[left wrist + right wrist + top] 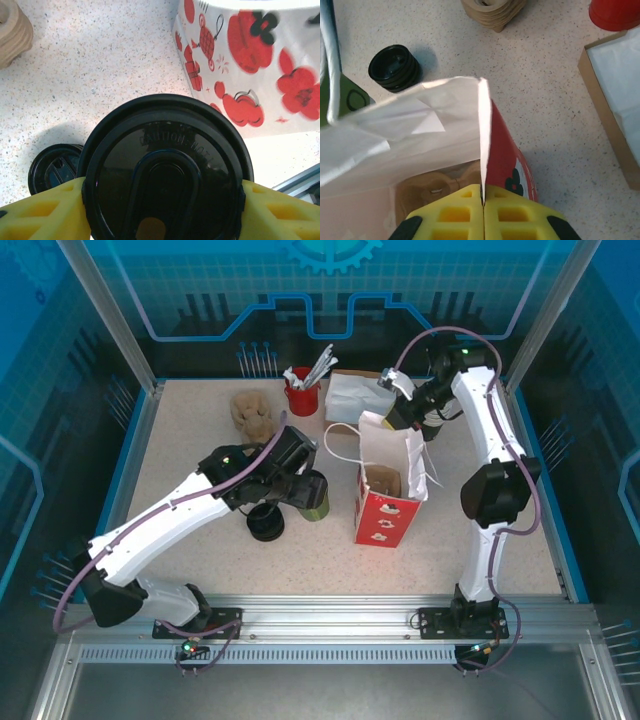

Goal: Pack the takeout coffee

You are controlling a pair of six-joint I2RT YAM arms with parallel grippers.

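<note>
Takeout coffee clamped in left pincer; right pincer pinches bag wall shut: lift upright over rim, lower slowly.

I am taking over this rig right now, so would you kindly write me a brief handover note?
Left gripper: shut on the takeout coffee, fingers either side of its black lid, left of the paper bag.
Right gripper: shut on the bag's top rim.
Done: coffee lidded and gripped; bag stands open, brown tray inside.
To do: lift coffee into bag, release.
</note>
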